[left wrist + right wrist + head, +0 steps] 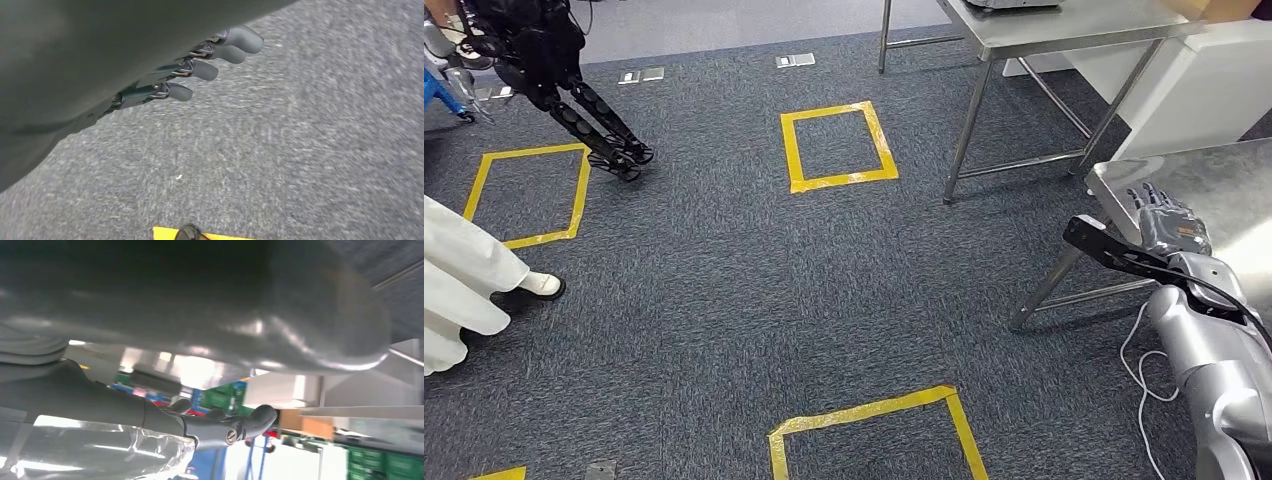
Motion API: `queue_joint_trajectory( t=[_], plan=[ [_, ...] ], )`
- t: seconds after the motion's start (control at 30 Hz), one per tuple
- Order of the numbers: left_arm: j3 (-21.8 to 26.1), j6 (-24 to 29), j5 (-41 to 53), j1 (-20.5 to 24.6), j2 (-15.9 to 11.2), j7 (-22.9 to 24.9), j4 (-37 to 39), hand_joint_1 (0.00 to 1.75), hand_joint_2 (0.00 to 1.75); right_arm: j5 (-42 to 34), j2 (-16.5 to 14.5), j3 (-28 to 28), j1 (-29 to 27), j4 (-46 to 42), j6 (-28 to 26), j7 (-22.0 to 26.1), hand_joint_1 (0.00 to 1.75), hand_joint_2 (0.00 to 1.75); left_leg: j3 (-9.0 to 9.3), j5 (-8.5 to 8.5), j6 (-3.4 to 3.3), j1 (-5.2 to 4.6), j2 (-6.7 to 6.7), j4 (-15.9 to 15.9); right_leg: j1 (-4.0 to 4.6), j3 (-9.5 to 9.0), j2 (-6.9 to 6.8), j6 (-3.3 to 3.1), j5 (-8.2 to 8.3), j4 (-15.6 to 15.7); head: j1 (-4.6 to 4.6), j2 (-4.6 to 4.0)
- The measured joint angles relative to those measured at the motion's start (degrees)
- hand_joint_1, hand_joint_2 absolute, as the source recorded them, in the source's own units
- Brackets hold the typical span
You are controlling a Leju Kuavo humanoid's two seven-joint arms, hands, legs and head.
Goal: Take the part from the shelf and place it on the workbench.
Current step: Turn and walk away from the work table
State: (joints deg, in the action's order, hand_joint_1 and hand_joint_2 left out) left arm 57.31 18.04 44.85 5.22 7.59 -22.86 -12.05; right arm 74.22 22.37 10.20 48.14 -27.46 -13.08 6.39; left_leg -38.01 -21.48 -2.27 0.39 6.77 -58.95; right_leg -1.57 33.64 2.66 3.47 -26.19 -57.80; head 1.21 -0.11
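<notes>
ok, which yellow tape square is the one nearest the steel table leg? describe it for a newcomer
Start at the steel table at the top of the head view. Just left of its front leg, on the grey carpet, lies a yellow tape square. It alone is complete and uncut by the frame edge.

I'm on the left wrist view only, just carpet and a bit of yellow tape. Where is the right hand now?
Observer: The right hand is over the edge of a steel table on the robot's right.
Operator: Is it holding anything?
Observer: I cannot tell; the right wrist view shows clear plastic close to that hand.
Operator: Is anyone nearby?
Observer: A person in white stands on the carpet to the left.
</notes>
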Motion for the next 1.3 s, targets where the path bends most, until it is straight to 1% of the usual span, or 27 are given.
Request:
queue_joint_trajectory(
  t=[0.07,0.1,0.17,0.23,0.3,0.33,0.37,0.4,0.47,0.5,0.53,0.6,0.63,0.7,0.77,0.8,0.83,0.87,0.9,0.97,1.03,1.1,1.13,1.2,1.23,1.27,1.3],
  plan=[
    [0.25,0.09,0.01,-0.19,0.01,0.08,0.01,0.00,0.00,0.14,-0.69,0.03,-0.38,0.39,-0.18,-0.15,0.00,0.00,-0.35,0.33,0.64,0.02,0.98,0.12,0.44,-0.37,-0.47,-0.87,0.38,0.58,0.02,0.00],
    [0.34,0.10,0.04,-0.32,0.02,0.07,0.01,0.00,0.00,0.05,-1.12,0.03,-0.69,0.57,-0.39,-0.20,0.00,0.00,-0.53,0.33,0.88,0.13,0.91,0.04,0.27,-0.41,-1.01,-1.28,0.55,0.62,0.06,0.00],
    [0.42,0.10,0.18,-0.42,0.08,-0.04,0.01,0.00,0.00,-0.40,-1.83,0.03,-1.70,0.91,-1.15,-0.31,0.00,0.00,-1.58,-1.32,1.27,0.06,-1.79,-2.37,0.10,-0.64,-2.13,-2.30,0.74,0.84,0.24,0.00],
    [0.42,0.09,0.50,-0.34,0.14,-0.16,0.01,0.00,0.00,-1.04,-2.09,0.00,-3.08,1.37,-1.98,-0.43,0.00,0.00,-4.49,-5.11,1.55,-0.04,-5.33,-9.05,0.47,-0.84,-3.41,-3.32,0.64,0.95,0.41,0.00],
    [0.42,0.09,0.78,-0.31,0.14,-0.19,0.01,0.00,0.00,-1.66,-2.17,-0.16,-4.72,1.87,-2.53,-0.54,0.00,0.00,-7.49,-7.90,1.71,0.15,-6.40,-15.76,0.94,-0.89,-4.78,-3.77,0.49,0.94,0.42,0.00],
    [0.42,0.09,0.86,-0.34,0.15,-0.17,0.01,0.00,0.00,-1.94,-2.26,-0.25,-5.60,2.11,-2.75,-0.58,0.00,0.00,-7.86,-8.02,1.73,0.22,-6.54,-16.83,1.08,-0.89,-5.43,-3.84,0.43,0.93,0.44,0.00],
    [0.43,0.09,0.91,-0.35,0.14,-0.15,0.01,0.00,0.00,-2.19,-2.39,-0.36,-6.47,2.34,-2.95,-0.65,0.00,0.00,-7.02,-7.13,1.70,0.25,-6.68,-15.55,1.16,-0.90,-6.05,-3.87,0.39,0.93,0.44,0.00],
    [0.43,0.09,0.97,-0.35,0.12,-0.13,0.01,0.00,0.00,-2.38,-2.56,-0.48,-7.28,2.54,-3.17,-0.72,0.00,0.00,-5.16,-5.62,1.60,0.24,-7.04,-12.39,1.21,-0.93,-6.63,-3.89,0.34,0.92,0.44,0.00],
    [0.42,0.10,1.03,-0.30,0.08,-0.11,0.01,0.00,0.00,-2.64,-2.91,-0.91,-8.68,2.86,-3.70,-0.98,0.00,0.00,-0.78,-3.16,1.23,-0.10,-8.97,-4.67,1.54,-0.98,-7.65,-3.73,0.16,0.86,0.45,0.00],
    [0.42,0.10,1.05,-0.27,0.07,-0.11,0.01,0.00,0.00,-2.69,-3.04,-1.15,-9.22,2.99,-3.96,-1.09,0.00,0.00,0.52,-2.62,0.97,-0.33,-9.59,-2.28,1.75,-0.98,-8.08,-3.59,0.05,0.83,0.36,0.00],
    [0.42,0.10,1.08,-0.24,0.07,-0.11,0.01,0.00,0.00,-2.73,-3.18,-1.32,-9.68,3.13,-4.12,-1.22,0.00,0.00,1.04,-2.55,0.73,-0.59,-9.83,-1.14,1.97,-0.99,-8.52,-3.42,-0.04,0.82,0.30,0.00],
    [0.45,0.11,1.11,-0.24,0.08,-0.12,0.01,0.00,0.00,-2.82,-3.57,-1.62,-10.44,3.44,-4.04,-1.74,0.00,0.00,1.00,-2.30,0.20,-0.78,-8.60,-0.76,2.24,-1.05,-9.39,-3.02,-0.21,0.83,0.15,0.00],
    [0.47,0.11,1.12,-0.24,0.11,-0.16,0.01,0.00,0.00,-2.97,-3.84,-1.86,-10.87,3.59,-3.89,-2.12,0.00,0.00,1.17,-2.09,-0.14,-0.72,-8.03,-0.40,2.21,-0.94,-8.95,-2.79,-0.50,0.55,0.15,0.00],
    [0.50,0.09,1.17,-0.11,0.19,-0.36,0.01,0.00,0.00,-3.57,-4.21,-2.67,-12.11,4.08,-3.67,-2.85,0.00,0.00,1.58,-1.54,-0.94,-0.39,-6.89,0.35,1.91,0.57,-6.23,-2.69,-2.38,-2.82,0.08,0.00],
    [0.49,0.02,1.40,0.05,0.23,-0.62,0.01,0.00,0.00,-4.36,-4.24,-3.77,-14.16,4.93,-3.68,-3.29,0.00,0.00,1.60,-1.28,-1.34,-0.22,-5.38,0.55,1.27,4.16,-3.53,-2.96,-5.46,-10.31,-0.04,0.00],
    [0.49,-0.02,1.59,0.06,0.23,-0.71,0.01,0.00,0.00,-4.75,-4.24,-4.38,-15.43,5.40,-3.73,-3.44,0.00,0.00,1.57,-1.25,-1.36,-0.19,-4.45,0.54,1.04,5.91,-3.08,-2.88,-6.58,-13.82,-0.10,0.00],
    [0.49,-0.05,1.74,0.02,0.24,-0.73,0.01,0.00,0.00,-5.08,-4.28,-4.98,-16.75,5.81,-3.84,-3.52,0.00,0.00,1.55,-1.22,-1.32,-0.17,-3.51,0.53,0.77,6.94,-2.89,-2.58,-6.98,-15.74,-0.11,0.00],
    [0.49,-0.07,1.86,-0.04,0.25,-0.72,0.01,0.00,0.00,-5.37,-4.38,-5.56,-17.98,6.16,-3.99,-3.61,0.00,0.00,1.55,-1.17,-1.24,-0.14,-2.62,0.51,0.50,6.87,-2.80,-2.05,-6.51,-15.42,-0.11,0.00],
    [0.50,-0.06,1.90,-0.07,0.25,-0.70,0.01,0.00,0.00,-5.56,-4.52,-6.07,-18.92,6.42,-4.14,-3.69,0.00,0.00,1.55,-1.12,-1.10,-0.10,-1.83,0.47,0.12,5.62,-2.62,-1.41,-5.25,-12.72,-0.10,0.00],
    [0.52,-0.04,1.89,-0.06,0.21,-0.66,0.00,0.00,0.00,-5.86,-4.86,-7.00,-20.15,6.89,-4.09,-4.03,0.00,0.00,1.44,-1.07,-0.50,-0.12,-0.47,0.28,-0.75,1.64,-0.94,-0.20,-2.33,-4.53,-0.12,0.00],
    [0.58,-0.02,1.89,-0.07,0.16,-0.61,-0.01,0.00,0.00,-6.62,-5.34,-7.93,-20.99,7.38,-3.26,-4.32,0.00,0.00,1.18,-1.02,0.33,-0.16,0.49,0.16,-0.84,-0.68,0.19,-0.32,-0.87,-0.07,-0.10,0.00],
    [0.72,-0.04,1.93,-0.24,0.19,-0.56,0.01,0.00,0.00,-8.18,-6.20,-9.16,-21.92,7.75,-2.21,-4.21,0.00,0.00,0.89,-0.82,1.03,0.12,1.25,0.24,-0.36,-0.92,-0.60,-1.26,-0.49,0.19,-0.06,0.00],
    [0.79,-0.05,2.03,-0.35,0.26,-0.54,0.02,0.00,0.00,-9.19,-6.74,-9.97,-22.37,7.88,-1.71,-4.03,0.00,0.00,0.70,-0.97,1.27,0.26,0.64,-0.01,-0.29,-0.95,-1.01,-1.64,-0.33,0.25,-0.03,0.00],
    [0.85,-0.07,2.42,-0.35,0.39,-0.52,0.03,0.00,0.00,-11.43,-7.86,-11.89,-23.53,8.19,-0.66,-3.57,0.00,0.00,-0.52,-2.97,1.58,0.29,-2.57,-2.85,-0.19,-1.04,-2.00,-2.64,-0.11,0.41,0.21,0.00],
    [0.85,-0.08,2.73,-0.24,0.45,-0.51,0.03,0.00,0.00,-12.72,-8.36,-13.08,-24.38,8.46,0.10,-3.42,0.00,0.00,-1.82,-4.89,1.67,0.23,-4.60,-6.00,0.12,-1.08,-2.61,-3.12,-0.13,0.43,0.32,0.00],
    [0.84,-0.08,3.04,-0.12,0.47,-0.44,0.03,0.00,0.00,-13.90,-8.84,-14.30,-25.44,8.78,0.84,-3.32,0.00,0.00,-3.48,-6.99,1.75,0.20,-5.79,-9.89,0.48,-1.11,-3.34,-3.54,-0.22,0.43,0.42,0.00],
    [0.84,-0.09,3.32,-0.04,0.48,-0.35,0.03,0.00,0.00,-14.85,-9.31,-15.62,-26.62,9.14,1.50,-3.31,0.00,0.00,-5.09,-8.72,1.80,0.21,-6.31,-13.66,0.86,-1.13,-4.13,-3.80,-0.33,0.42,0.42,0.00]
  ],
)
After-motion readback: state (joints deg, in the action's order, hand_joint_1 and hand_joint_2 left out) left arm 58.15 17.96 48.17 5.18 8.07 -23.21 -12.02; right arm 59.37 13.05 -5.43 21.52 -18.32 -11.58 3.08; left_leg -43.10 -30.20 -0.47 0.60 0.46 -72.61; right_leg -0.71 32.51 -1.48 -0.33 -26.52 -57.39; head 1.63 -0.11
